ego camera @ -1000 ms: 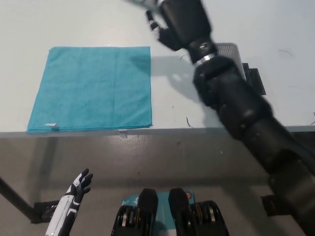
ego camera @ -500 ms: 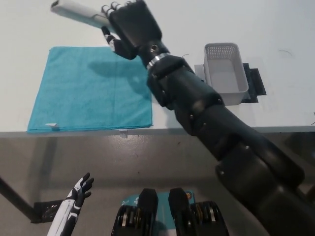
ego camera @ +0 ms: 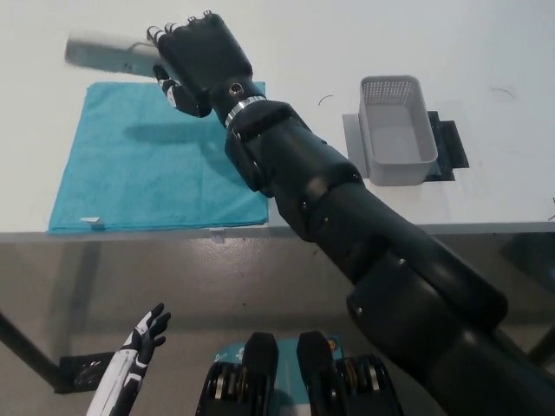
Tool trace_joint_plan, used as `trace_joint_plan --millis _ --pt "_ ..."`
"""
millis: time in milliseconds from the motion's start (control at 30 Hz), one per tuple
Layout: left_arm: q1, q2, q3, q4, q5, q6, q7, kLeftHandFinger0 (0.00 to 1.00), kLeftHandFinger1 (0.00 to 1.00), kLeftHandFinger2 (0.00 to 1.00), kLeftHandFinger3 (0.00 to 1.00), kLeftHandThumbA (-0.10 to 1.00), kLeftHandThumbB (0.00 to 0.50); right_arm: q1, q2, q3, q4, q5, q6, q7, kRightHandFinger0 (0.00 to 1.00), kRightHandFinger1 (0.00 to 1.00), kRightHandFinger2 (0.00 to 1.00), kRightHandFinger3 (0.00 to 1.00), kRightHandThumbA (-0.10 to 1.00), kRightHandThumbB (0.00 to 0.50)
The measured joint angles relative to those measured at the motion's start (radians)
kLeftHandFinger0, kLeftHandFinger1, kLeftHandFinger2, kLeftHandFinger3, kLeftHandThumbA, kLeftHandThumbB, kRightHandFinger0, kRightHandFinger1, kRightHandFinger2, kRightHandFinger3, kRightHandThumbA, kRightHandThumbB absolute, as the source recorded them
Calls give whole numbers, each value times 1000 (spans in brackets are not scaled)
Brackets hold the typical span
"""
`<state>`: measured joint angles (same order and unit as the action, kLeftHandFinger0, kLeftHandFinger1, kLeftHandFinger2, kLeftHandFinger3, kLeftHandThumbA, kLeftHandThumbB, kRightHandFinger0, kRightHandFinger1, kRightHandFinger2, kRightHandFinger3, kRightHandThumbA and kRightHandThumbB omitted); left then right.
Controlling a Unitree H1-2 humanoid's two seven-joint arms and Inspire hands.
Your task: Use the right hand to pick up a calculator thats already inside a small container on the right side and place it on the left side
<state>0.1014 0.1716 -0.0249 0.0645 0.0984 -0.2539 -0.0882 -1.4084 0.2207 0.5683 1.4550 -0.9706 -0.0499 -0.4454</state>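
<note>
My black right hand [ego camera: 192,62] reaches across the table and is shut on a grey calculator [ego camera: 104,52], which sticks out to the left of the hand. It hangs above the far edge of a teal cloth [ego camera: 139,173] spread on the left side of the white table [ego camera: 486,52]; its shadow falls on the cloth. The small grey perforated container [ego camera: 395,130] on the right stands empty. My white left hand [ego camera: 139,347] rests low at the lower left, below the table edge, fingers apart.
A black flat piece [ego camera: 451,143] lies under and beside the container. The table's front edge [ego camera: 347,227] runs across the middle of the picture, with grey floor below it.
My right arm has swung left with the calculator, from near the container to over the cloth's far edge. The container, mostly hidden at first, now shows empty.
</note>
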Motion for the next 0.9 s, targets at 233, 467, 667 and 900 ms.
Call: trace_joint_plan --millis 233,467,667,900 --pt "-2 0 -10 -9 1 6 0 1000 1000 1000 1000 1000 11 1 0 7 13 29 18 48 0 0 4 465 -100 343" --pt "-4 1 -26 -26 4 10 0 1000 1000 1000 1000 1000 12 31 1 26 16 48 36 78 0 0 2 466 -100 358" --pt "-10 8 -30 -33 14 12 0 1000 1000 1000 1000 1000 20 97 0 42 17 58 49 100 0 0 20 449 -100 328" --pt "-17 19 -35 -38 19 19 0 1000 1000 1000 1000 1000 16 150 -1 46 20 81 66 123 0 0 20 465 -100 324"
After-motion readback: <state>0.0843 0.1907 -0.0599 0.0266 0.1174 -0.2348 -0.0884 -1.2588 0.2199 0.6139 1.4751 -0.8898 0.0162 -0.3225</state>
